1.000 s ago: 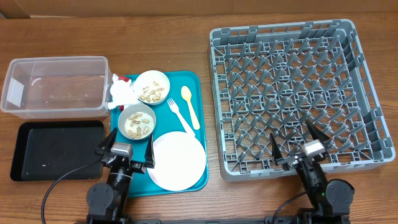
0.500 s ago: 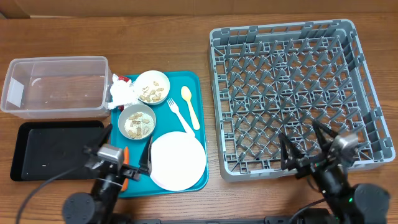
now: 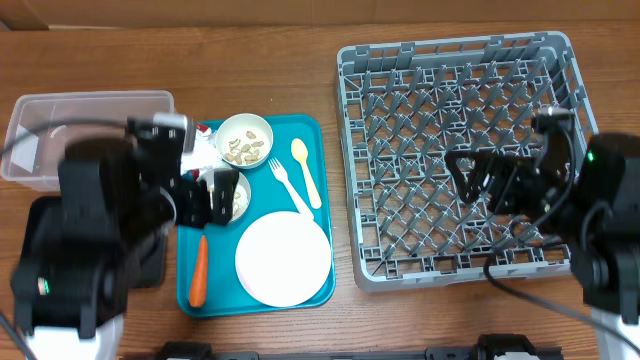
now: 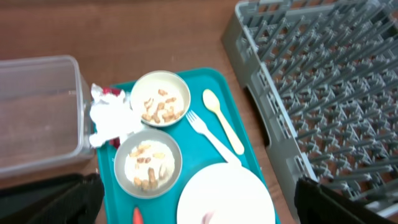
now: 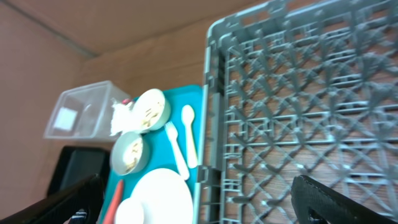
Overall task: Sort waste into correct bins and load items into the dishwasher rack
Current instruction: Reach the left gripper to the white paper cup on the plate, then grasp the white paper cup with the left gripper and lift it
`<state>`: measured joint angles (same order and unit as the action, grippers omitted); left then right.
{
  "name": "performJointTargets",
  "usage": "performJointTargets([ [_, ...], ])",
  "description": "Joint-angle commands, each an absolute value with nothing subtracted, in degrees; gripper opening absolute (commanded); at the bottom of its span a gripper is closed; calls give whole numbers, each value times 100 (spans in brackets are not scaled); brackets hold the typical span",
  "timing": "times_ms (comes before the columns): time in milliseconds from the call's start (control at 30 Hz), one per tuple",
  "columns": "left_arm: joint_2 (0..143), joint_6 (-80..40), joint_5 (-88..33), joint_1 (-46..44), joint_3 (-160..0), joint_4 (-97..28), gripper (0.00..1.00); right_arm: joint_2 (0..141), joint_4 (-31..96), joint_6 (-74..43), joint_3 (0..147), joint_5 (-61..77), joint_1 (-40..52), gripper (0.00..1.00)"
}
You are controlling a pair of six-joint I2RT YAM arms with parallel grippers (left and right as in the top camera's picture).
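Note:
The grey dishwasher rack [image 3: 452, 58] fills the right side. A teal serving tray [image 3: 312, 135] holds a round white plate [image 3: 285, 258], two pale bowls with beige food bits [image 3: 245, 140] [image 4: 148, 165], a yellow spoon [image 3: 305, 165], a white fork [image 3: 285, 180] and an orange carrot [image 3: 198, 272]. A crumpled napkin [image 4: 112, 118] and a red wrapper [image 3: 205, 128] lie at the tray's far left corner. The clear tub [image 3: 90, 110] stands at the far left, with the black tray [image 5: 78, 165] in front of it, mostly under my left arm. My left gripper [image 3: 210, 195] is open above the nearer bowl. My right gripper [image 3: 480, 178] is open above the rack. I see no cup.
Bare wooden table lies beyond the tub and the rack and between the teal tray and the rack. The rack's near left wall [image 5: 208, 155] stands close to the teal tray's right edge.
Both arms have risen from the table's front edge and swung out, the left over the teal tray and black tray, the right over the rack. The carrot has come into view.

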<state>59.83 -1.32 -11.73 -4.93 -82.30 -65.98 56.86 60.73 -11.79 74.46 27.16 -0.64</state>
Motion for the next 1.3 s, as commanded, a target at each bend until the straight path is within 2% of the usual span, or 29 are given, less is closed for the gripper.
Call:
performJointTargets([
  [0, 6748, -40, -1214, -451, -9205, -7199, 100, 6095, 6047, -1157, 7655, 3159, -27, 100],
  [100, 7050, -40, -1363, -451, -9421, -7505, 100, 6309, 6158, -1181, 7658, 2749, 163, 100],
  [300, 7212, -84, -1337, -451, -9435, -7762, 100, 6514, 6552, -1896, 7660, 788, 1293, 100],
  [400, 7277, -543, -1205, -451, -9415, -8256, 83, 6528, 6635, -2344, 7660, 287, 1761, 100],
  [567, 7378, -1319, -1142, -458, -8882, -9087, 64, 6528, 6569, -2707, 7658, 255, 1905, 100],
  [833, 7371, -1848, -1439, -897, -6930, -8490, 65, 6528, 6517, -2705, 7658, 242, 1896, 100],
  [1067, 7376, -2727, -541, -1905, -5695, -7286, 60, 6528, 6536, -2705, 7658, 242, 1896, 100],
  [1167, 7378, -3061, -158, -2001, -5393, -7039, 61, 6528, 6556, -2705, 7658, 242, 1896, 100],
  [1200, 7378, -3065, -233, -2001, -5201, -6775, 64, 6528, 6569, -2705, 7658, 242, 1896, 100],
  [1267, 7378, -3070, -427, -2001, -4989, -6512, 63, 6528, 6573, -2705, 7658, 242, 1896, 100],
])
